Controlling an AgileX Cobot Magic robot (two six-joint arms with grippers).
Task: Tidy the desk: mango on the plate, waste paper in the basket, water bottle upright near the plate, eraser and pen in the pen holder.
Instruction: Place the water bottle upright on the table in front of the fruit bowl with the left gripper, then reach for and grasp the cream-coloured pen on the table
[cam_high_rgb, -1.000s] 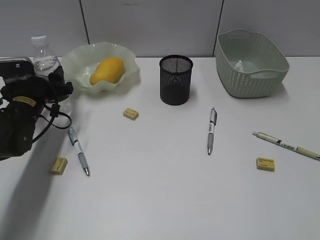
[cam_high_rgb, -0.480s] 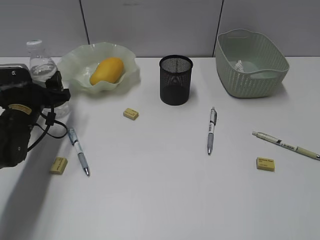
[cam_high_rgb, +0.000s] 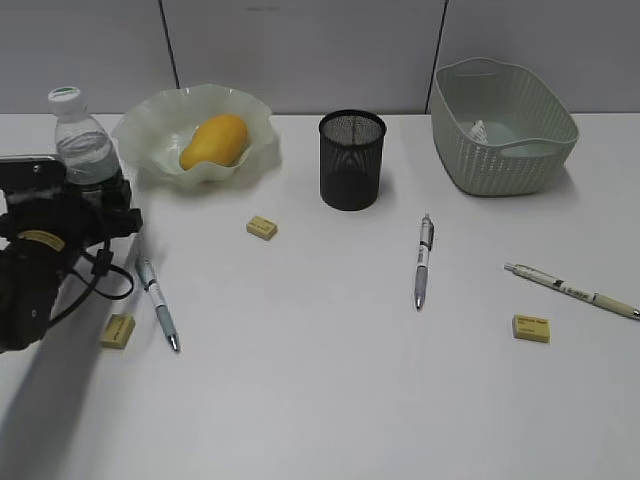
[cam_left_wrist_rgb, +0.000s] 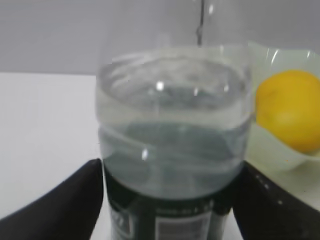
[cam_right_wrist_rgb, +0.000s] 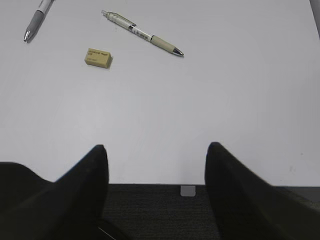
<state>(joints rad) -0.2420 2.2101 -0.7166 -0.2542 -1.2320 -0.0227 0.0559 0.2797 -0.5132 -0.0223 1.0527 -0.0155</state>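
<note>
Here, in the exterior view, the water bottle stands upright near the desk's far left corner, just beside the plate holding the mango. In the left wrist view, the left gripper's jaws flank the label; whether they grip, I cannot tell. Best to open fully, then retreat straight. In the right wrist view, the right gripper hangs wide, empty.

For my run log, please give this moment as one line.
mango: on plate | water bottle: upright beside plate, between left gripper jaws | waste paper: in basket | pens, erasers: on desk
</note>
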